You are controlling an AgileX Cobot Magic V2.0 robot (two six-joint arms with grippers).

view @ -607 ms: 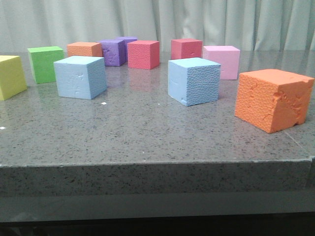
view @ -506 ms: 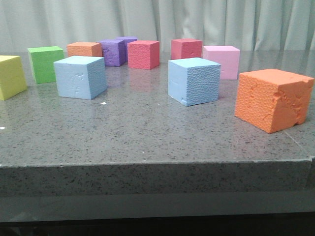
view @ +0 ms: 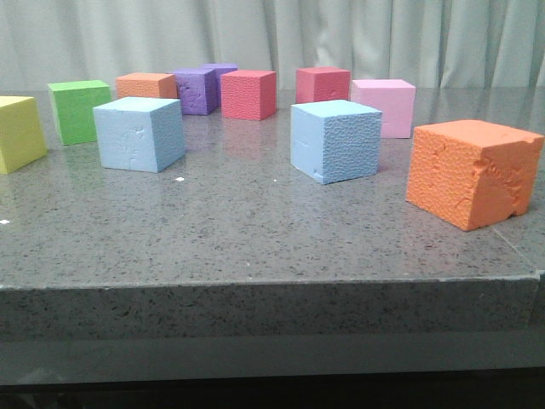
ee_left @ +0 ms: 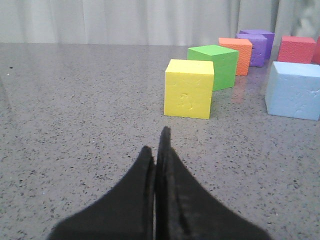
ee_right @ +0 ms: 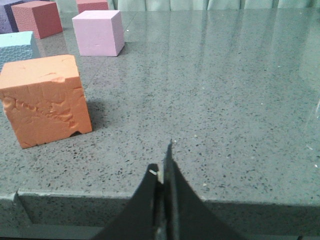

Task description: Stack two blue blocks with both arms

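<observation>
- Grey speckled stone table (view: 255, 247), front edge running across the front view, with a broad bare strip between that edge and the nearest cubes.
- Smooth blue block (view: 139, 134) left of centre, pebbled blue block (view: 335, 141) right of centre; well apart, bare stone between them, neither stacked nor touched.
- Large orange cube (view: 473, 173) nearest the front edge on the right; yellow cube (view: 19, 133) at the left edge, green cube (view: 78, 111) just behind it.
- Toward the far edge, a row: small orange cube (view: 146, 85), purple cubes (view: 197, 90), two red cubes (view: 249, 94), pink cube (view: 385, 107).
- Left gripper (ee_left: 156, 150) pressed closed, nothing between the fingers; low over open stone, yellow cube ahead, smooth blue block farther off to one side.
- Right gripper (ee_right: 163, 172) likewise closed and empty, at the front edge; large orange cube closest, only a corner of the pebbled blue block visible beyond it.
</observation>
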